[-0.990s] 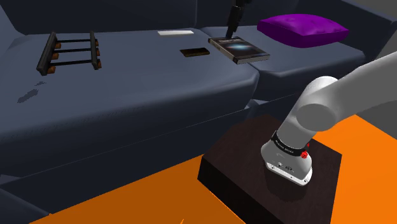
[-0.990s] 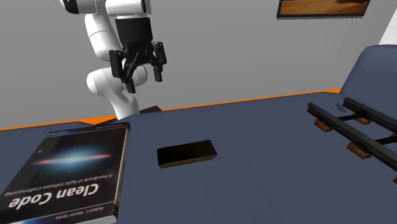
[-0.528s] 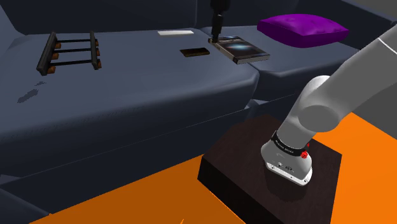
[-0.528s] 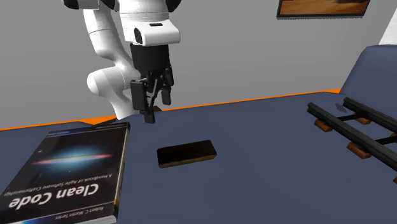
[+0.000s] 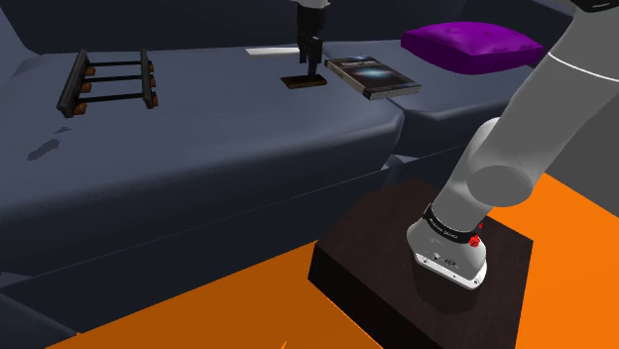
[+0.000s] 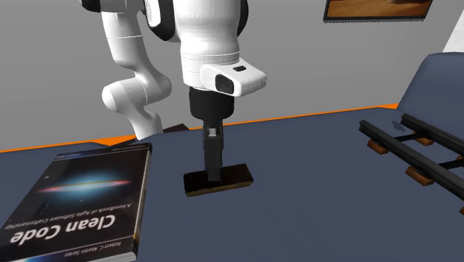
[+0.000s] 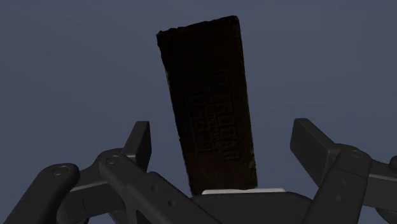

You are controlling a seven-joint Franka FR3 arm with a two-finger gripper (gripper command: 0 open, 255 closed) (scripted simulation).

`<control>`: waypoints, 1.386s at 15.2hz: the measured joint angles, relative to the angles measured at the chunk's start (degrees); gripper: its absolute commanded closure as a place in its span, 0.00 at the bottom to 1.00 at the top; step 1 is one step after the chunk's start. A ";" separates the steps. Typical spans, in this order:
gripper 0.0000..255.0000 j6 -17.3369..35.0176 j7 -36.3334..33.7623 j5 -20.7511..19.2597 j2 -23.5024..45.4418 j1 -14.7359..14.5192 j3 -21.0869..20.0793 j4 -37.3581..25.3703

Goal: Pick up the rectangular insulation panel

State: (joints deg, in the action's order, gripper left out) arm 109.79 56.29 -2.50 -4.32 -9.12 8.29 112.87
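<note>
The panel (image 5: 296,83) is a flat, dark brown rectangle lying on the dark blue sofa seat (image 5: 218,119), beside a book. My black gripper (image 5: 310,71) points straight down over it, low in the second exterior view, with the gripper (image 6: 215,176) at the panel (image 6: 239,176). Seen from the wrist, the gripper (image 7: 222,133) is open. Its fingers (image 7: 141,135) stand apart on either long side of the panel (image 7: 207,95) without touching it. The near end of the panel is hidden behind the hand.
A "Clean Code" book (image 6: 74,201) lies close by on the second exterior view's left. A toy rail track piece (image 5: 109,81) sits at the shoulder view's left, with a thin white slab (image 5: 275,51) behind the panel. A purple cushion (image 5: 471,45) lies far right. The dark stand (image 5: 417,268) rests on orange floor.
The gripper has moved from beside the book's edge toward the shoulder view's left, turned, and come down over the panel. The panel has not moved.
</note>
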 measured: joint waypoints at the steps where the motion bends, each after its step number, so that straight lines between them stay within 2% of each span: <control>1: 0.00 0.70 0.44 0.04 0.64 0.02 0.06 0.06; 6: 0.00 4.22 0.70 0.10 1.60 0.01 0.08 2.65; 7: 1.00 4.50 0.71 0.11 1.65 0.02 0.09 2.88; 17: 1.00 4.82 0.75 0.07 1.59 0.06 0.15 3.08; 21: 1.00 2.44 0.73 0.10 1.38 -0.02 0.07 1.03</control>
State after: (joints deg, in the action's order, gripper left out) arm 112.23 57.02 -2.40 -2.94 -9.14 8.35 113.90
